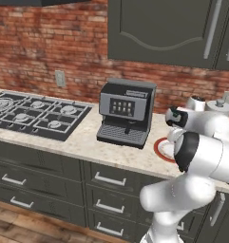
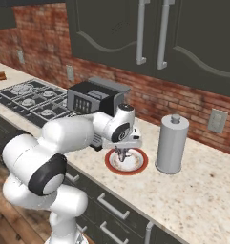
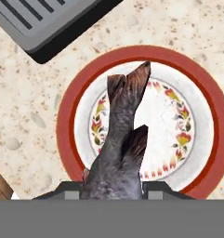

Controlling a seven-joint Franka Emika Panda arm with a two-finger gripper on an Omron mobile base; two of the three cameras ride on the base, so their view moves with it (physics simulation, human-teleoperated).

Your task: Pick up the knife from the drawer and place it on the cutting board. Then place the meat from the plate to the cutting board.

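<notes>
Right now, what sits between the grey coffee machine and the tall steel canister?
The round red-rimmed white plate, with the fingers gripping grey-brown meat above it, seen from the right base view.

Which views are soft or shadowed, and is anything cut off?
Hand view: sharpest, plate evenly lit, no glare; the meat runs off the bottom. Left base view: soft, arm hides most of the plate. Right base view: soft; faint shadow beside the canister.
</notes>
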